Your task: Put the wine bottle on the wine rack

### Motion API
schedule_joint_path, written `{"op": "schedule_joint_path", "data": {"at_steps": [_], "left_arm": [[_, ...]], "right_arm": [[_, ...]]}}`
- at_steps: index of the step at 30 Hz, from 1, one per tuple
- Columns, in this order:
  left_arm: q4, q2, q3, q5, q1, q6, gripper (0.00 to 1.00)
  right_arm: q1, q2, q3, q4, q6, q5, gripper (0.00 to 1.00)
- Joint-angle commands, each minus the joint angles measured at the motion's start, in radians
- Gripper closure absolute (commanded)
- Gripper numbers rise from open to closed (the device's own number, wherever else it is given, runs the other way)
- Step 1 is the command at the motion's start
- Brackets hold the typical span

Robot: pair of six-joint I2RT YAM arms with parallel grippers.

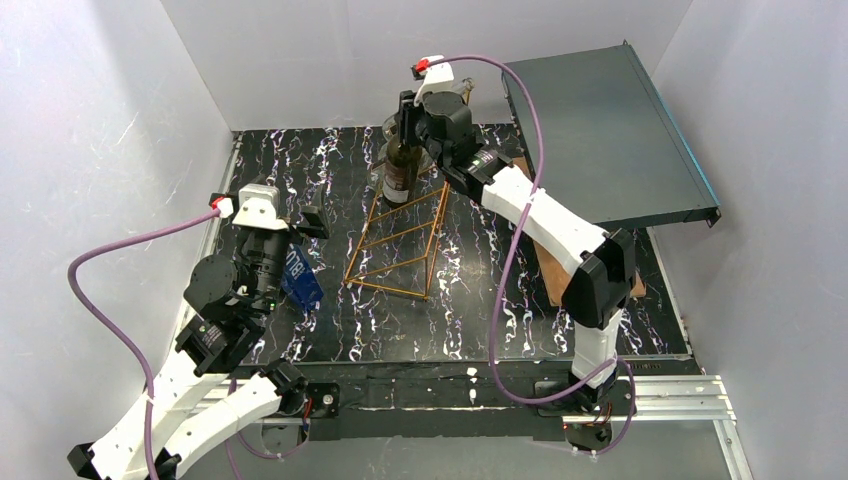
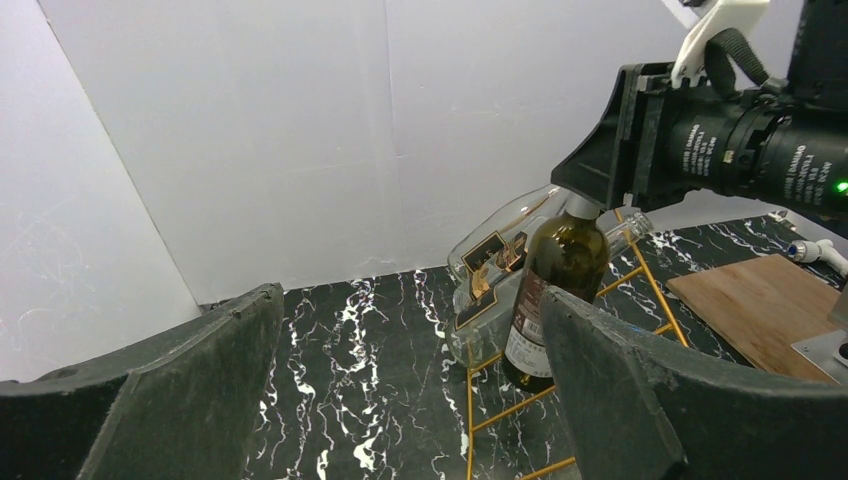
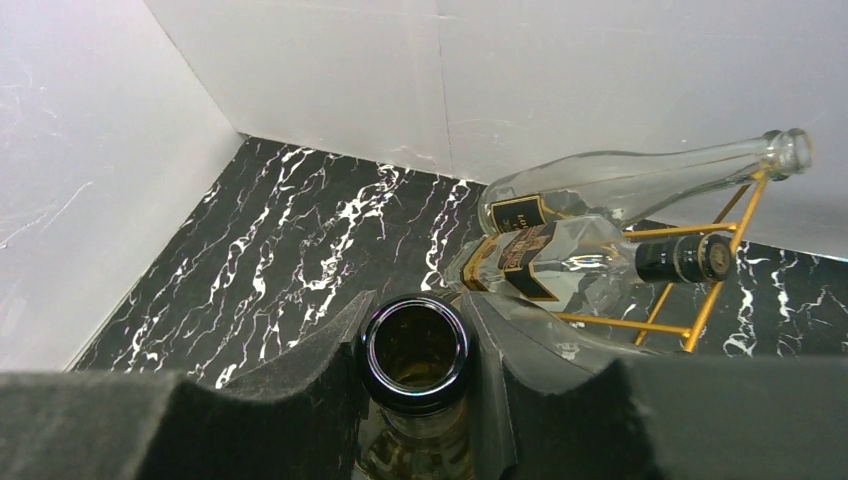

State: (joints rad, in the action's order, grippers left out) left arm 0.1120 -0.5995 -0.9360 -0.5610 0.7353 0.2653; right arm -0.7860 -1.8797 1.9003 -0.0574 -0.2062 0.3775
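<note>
The left gripper point(image 2: 410, 400), its dark fingers point(image 2: 180, 400) spread wide on nothing, fills the foreground of the left wrist view. Past it the wine bottle point(image 2: 563, 275) stands upright at one end of the wine rack point(image 2: 644, 262), its neck pinched by the right gripper point(image 2: 580, 205). Three clear bottles point(image 2: 497, 252) lie just behind it against the rack, and a wooden board point(image 2: 760, 300) lies beside the rack. In the right wrist view, the padded fingers clamp the bottle just below its open mouth, and the clear bottles lean on the rack's wires. From above, the bottle is upright at the rack's far end, not laid on the rungs. A dark flat box point(image 1: 610, 130) sits to the rack's right.
</note>
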Motion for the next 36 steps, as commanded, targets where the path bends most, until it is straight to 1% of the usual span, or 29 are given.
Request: {"op": "schedule_joint_path", "data": {"at_steps": [1, 14, 21, 30, 36], "left_arm": [[0.029, 0.001, 0.003, -0.007, 0.003, -0.002, 0.01], [0.031, 0.000, 0.005, -0.009, 0.003, 0.002, 0.01], [0.031, 0.000, 0.006, -0.010, 0.003, 0.002, 0.01], [0.031, 0.000, 0.005, -0.010, 0.002, 0.006, 0.01], [0.031, 0.000, 0.006, -0.011, 0.001, 0.005, 0.01]], "right_arm": [[-0.011, -0.002, 0.035, 0.208, -0.013, -0.018, 0.99], [-0.049, -0.113, 0.096, 0.243, -0.002, -0.016, 0.99], [-0.054, -0.135, 0.107, 0.255, -0.001, -0.009, 0.99], [-0.061, -0.177, 0.167, 0.254, -0.007, -0.015, 0.99], [-0.064, -0.195, 0.163, 0.262, -0.006, -0.010, 0.99]]}}
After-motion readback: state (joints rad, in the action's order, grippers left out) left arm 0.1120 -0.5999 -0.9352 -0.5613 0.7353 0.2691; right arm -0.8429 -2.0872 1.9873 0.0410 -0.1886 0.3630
